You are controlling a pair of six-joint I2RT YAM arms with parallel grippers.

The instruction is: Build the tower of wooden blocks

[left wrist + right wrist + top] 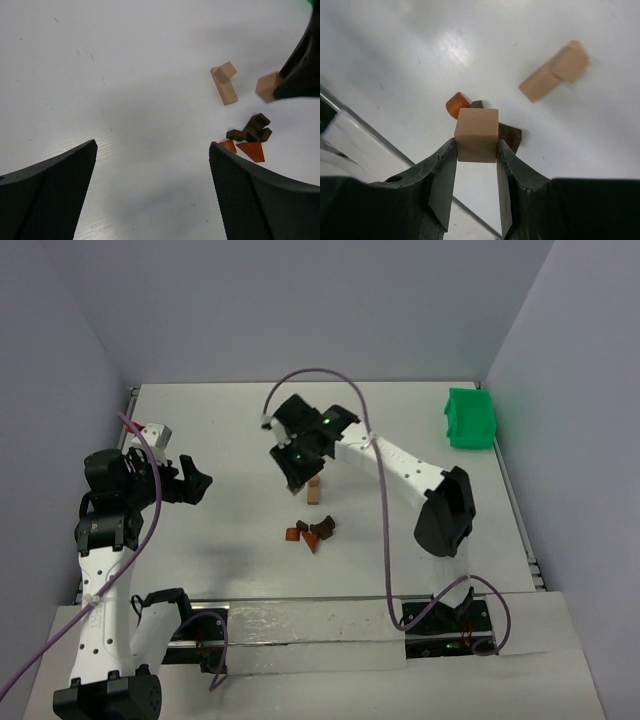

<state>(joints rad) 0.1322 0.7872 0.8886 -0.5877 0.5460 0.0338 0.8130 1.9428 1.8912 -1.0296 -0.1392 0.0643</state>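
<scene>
A light tan cube sits pinched between the fingers of my right gripper, held above the table; the left wrist view shows the same cube. The wood block tower is a tan bar lying flat with a small tan block on it, just right of the held cube. Loose wood blocks lie in a small heap nearer the arms: dark brown pieces and a reddish wedge. At the table's left my left gripper stands wide open with nothing between its fingers.
A green bin stands at the back right corner. Grey walls close the table on three sides. The right arm's purple cable arcs over the back middle of the table.
</scene>
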